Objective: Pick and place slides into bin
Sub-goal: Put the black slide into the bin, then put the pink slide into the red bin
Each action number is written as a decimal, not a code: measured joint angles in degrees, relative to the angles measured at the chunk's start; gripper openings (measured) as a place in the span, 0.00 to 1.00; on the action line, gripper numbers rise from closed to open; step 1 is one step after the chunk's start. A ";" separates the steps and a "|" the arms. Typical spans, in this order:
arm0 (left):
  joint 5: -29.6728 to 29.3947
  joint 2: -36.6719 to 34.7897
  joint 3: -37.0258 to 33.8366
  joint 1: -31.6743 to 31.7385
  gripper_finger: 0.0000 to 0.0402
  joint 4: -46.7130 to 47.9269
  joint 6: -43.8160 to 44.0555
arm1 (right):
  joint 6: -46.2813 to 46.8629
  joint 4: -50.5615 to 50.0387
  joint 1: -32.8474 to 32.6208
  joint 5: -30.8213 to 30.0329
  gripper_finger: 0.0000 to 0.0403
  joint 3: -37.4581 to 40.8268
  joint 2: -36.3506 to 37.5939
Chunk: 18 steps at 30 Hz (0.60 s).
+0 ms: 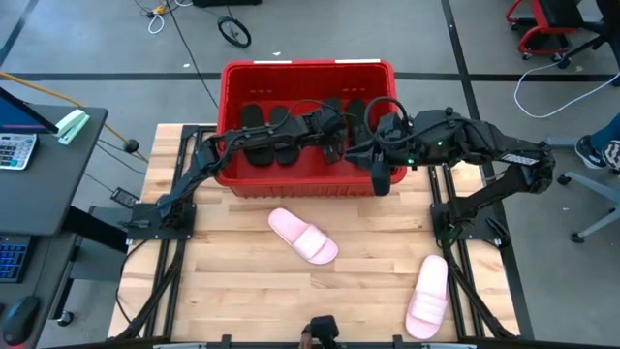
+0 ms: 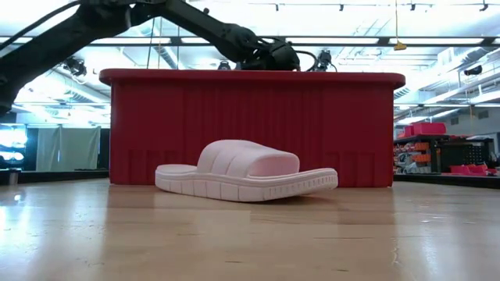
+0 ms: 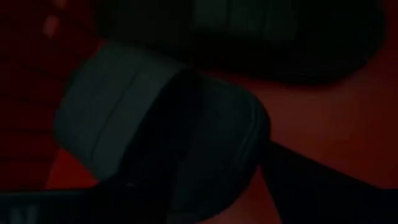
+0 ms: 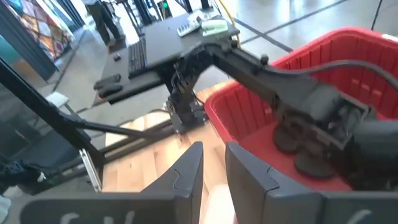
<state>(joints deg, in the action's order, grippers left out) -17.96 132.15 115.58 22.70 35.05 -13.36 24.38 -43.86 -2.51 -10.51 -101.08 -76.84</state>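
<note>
Table (image 1: 242, 281): pink slide (image 1: 302, 236) before bin (image 1: 291, 184)

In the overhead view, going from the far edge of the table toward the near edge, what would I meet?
The red bin with black slides inside, then the pink slide near the table's middle, then the pink slide at the near right.

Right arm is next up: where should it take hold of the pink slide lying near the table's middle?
Grip the wide strap of the pink slide, coming straight down from above. It lies sole down and diagonal on the table, and the low view shows the strap arching clear of the footbed, so one finger could probably slip underneath.
</note>
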 joint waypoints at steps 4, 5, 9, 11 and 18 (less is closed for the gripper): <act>0.09 0.19 3.68 -0.27 0.66 5.54 2.96 | 1.22 -3.17 -0.85 0.04 0.19 0.00 -0.02; 0.11 0.11 4.81 -0.54 0.67 6.03 2.97 | 1.66 -3.65 -1.12 0.05 0.19 0.00 -0.02; 2.09 -0.01 8.91 -1.64 0.69 7.09 2.57 | 2.62 -4.37 -2.84 0.04 0.19 0.00 -0.02; 4.32 -0.01 10.60 -2.16 0.69 7.41 5.13 | 2.96 -4.37 -3.94 0.05 0.19 0.00 -0.02; 10.42 -1.80 18.88 -5.38 0.68 19.01 10.21 | 8.03 -5.89 -9.52 1.73 0.19 0.00 -0.02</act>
<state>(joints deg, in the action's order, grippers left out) -7.54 130.35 134.46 17.32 54.06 -3.15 32.41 -49.75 -12.03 -8.78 -101.08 -76.86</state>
